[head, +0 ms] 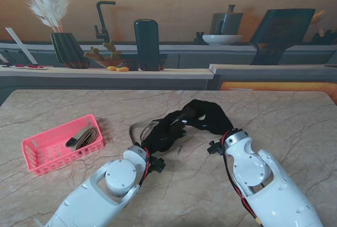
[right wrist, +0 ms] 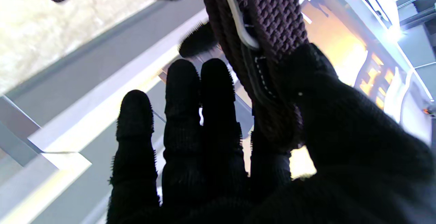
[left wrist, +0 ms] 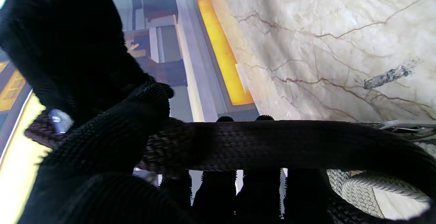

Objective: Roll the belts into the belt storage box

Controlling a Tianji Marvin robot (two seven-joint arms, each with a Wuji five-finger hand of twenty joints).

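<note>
Both black-gloved hands meet over the middle of the table around a dark brown woven belt (left wrist: 272, 145). My left hand (head: 164, 132) has the belt lying across its fingers (left wrist: 218, 193), the thumb pressing on it. My right hand (head: 210, 115) pinches the belt's buckle end (right wrist: 269, 33) between thumb and index finger, the other fingers (right wrist: 190, 115) spread. A light tan part of the belt (head: 138, 128) loops out beside my left hand, also seen as a pale woven band (left wrist: 354, 190). The pink belt storage box (head: 39, 150) sits at the left with a rolled belt (head: 84, 137) inside.
The marble table (head: 295, 116) runs to a far edge, with a counter beyond holding a vase, a faucet, a dark jar and a bowl. The pink box lies left of my left arm.
</note>
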